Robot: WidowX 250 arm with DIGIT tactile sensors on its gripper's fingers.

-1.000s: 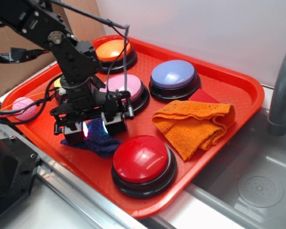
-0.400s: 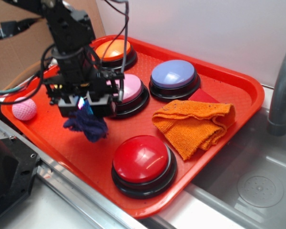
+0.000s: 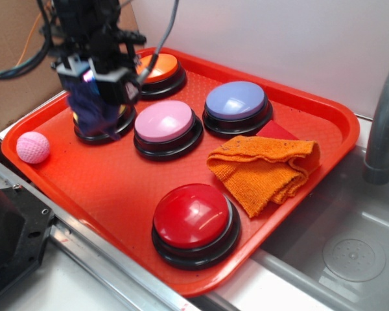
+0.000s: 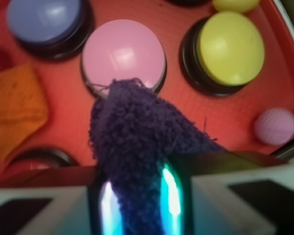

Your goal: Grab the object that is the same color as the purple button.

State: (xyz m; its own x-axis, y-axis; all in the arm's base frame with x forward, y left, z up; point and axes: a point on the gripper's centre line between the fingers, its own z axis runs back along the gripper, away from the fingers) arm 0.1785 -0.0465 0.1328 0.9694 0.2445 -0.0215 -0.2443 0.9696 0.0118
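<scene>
The dark navy-purple fuzzy rag hangs in the air from my gripper, which is shut on it above the left side of the red tray. In the wrist view the rag is pinched between my two lit fingers and droops over the tray. The purple button stands at the tray's back, right of the pink button; the wrist view shows the purple button at top left.
An orange knitted cloth lies on the tray's right side. A red button stands at the front, an orange button at the back, a yellow button behind the rag. A pink ball rests at the left. A sink lies to the right.
My gripper has lifted the rag off the tray floor and carried it nearly straight up, still in front of the pink button.
</scene>
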